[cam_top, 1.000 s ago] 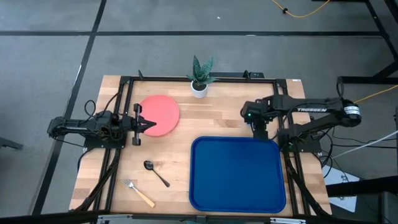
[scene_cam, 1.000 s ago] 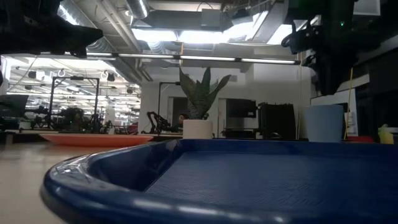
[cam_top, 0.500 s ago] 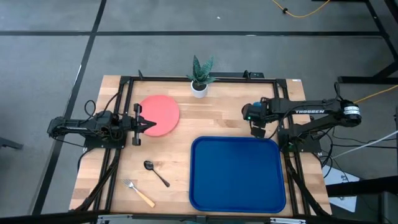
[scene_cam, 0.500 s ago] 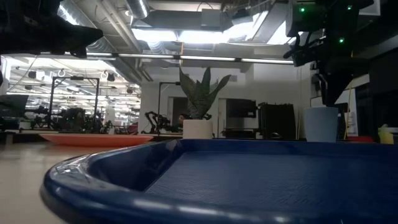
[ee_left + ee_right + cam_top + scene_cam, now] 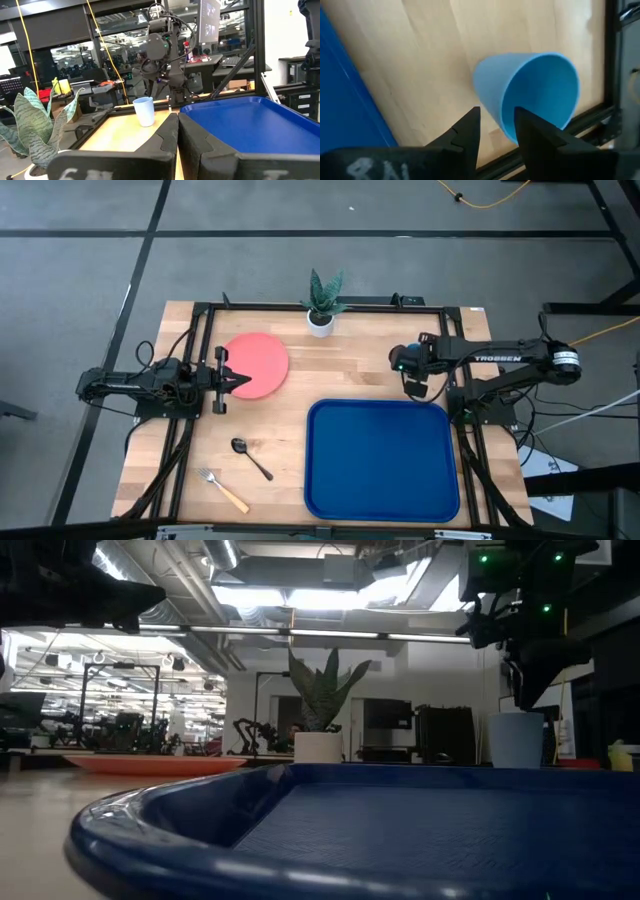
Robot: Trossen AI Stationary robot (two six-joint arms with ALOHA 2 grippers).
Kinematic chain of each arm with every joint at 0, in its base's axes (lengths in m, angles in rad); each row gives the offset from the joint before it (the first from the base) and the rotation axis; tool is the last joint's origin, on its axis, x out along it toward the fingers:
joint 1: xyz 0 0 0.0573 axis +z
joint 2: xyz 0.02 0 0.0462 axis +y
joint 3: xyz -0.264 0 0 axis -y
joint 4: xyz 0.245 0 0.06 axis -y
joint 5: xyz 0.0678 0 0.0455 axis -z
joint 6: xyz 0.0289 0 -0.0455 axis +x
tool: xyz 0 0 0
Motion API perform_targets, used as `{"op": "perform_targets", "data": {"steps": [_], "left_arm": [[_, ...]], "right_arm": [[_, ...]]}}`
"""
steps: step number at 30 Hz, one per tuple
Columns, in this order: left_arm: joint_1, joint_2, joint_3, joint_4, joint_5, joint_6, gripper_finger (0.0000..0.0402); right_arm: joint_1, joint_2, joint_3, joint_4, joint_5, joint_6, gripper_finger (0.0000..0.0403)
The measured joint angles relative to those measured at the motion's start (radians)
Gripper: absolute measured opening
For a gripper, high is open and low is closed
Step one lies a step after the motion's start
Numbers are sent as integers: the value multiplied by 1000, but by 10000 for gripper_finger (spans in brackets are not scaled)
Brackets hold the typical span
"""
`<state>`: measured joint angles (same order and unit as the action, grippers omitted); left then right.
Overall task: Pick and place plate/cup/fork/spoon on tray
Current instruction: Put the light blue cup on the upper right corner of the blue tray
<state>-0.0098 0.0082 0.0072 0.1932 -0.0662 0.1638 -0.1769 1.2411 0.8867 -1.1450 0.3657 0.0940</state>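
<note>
the right gripper [image 5: 495,127] hangs directly above the cup [image 5: 530,95], fingers pointing down and parted only narrowly, holding nothing. one finger lines up outside the cup wall and the other just over the rim, as if to pinch the wall. the likely trouble: with so small a gap, a finger could land on the rim instead of straddling it and tip the cup over or shove it toward the table's edge frame, which is close by. a thin-wall pinch might also slip on lifting.

the cup [image 5: 144,111] is small, light blue, upright, open end up, slightly wider at the rim. it stands on bare wood just beyond the far right corner of the blue tray [image 5: 380,460], not touching it.

the left gripper [image 5: 232,380] waits with fingers closed together, empty, at the edge of the pink plate [image 5: 256,364]. the spoon [image 5: 250,457] and fork [image 5: 223,490] lie left of the tray.
</note>
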Motion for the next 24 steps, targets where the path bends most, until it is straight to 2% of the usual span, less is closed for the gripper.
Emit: {"op": "perform_targets", "data": {"steps": [6,11,21,24], "left_arm": [[0,0,0,-2,0,-5,0],[0,0,0,-22,0,-5,0],[0,0,0,-28,0,-6,0],[0,0,0,-28,-2,-5,0]], "right_arm": [[-73,0,0,14,2,-42,124],[-122,0,-7,67,-77,-100,124],[-173,1,-144,188,-88,-98,124],[-173,1,-141,191,-89,-96,110]]}}
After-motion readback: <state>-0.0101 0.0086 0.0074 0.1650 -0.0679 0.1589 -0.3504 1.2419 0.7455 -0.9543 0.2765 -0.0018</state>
